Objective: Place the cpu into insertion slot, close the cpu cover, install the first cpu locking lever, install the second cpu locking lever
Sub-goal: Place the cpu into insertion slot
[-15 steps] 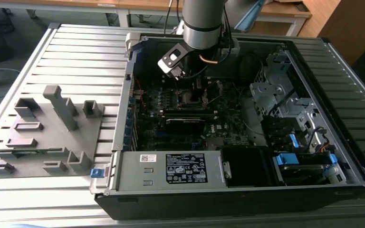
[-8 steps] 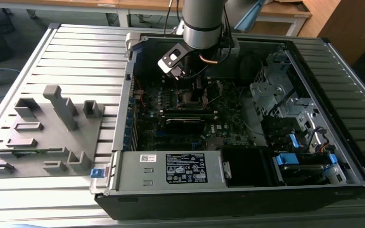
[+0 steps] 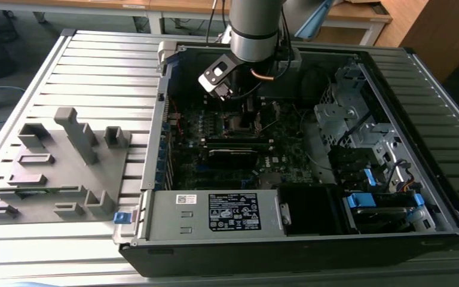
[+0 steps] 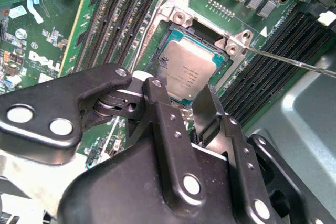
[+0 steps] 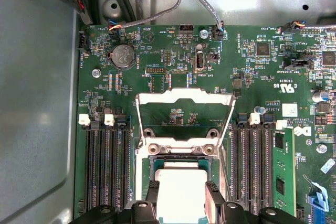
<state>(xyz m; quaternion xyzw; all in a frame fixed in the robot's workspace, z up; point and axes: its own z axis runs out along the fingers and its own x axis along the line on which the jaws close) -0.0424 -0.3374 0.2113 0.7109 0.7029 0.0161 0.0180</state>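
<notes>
Left: grey parts fixture (image 3: 58, 161) lay on slatted table (image 3: 94, 66). Right of it, inside open computer case (image 3: 293, 254), your gripper (image 5: 182, 184) pinched cpu (image 5: 181, 203) by two opposite sides, low at insertion slot (image 5: 181, 160). Raised cpu cover (image 5: 184, 95) stood hinged open at slot's edge.

We see a silver-grey cpu (image 4: 191, 69) on the dark green motherboard (image 5: 173, 51), beside black memory slots (image 5: 105, 166); our hand (image 4: 181, 92) is black.

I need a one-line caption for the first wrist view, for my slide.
Gripper at the cpu in the insertion slot, with the cpu cover raised open.
</notes>
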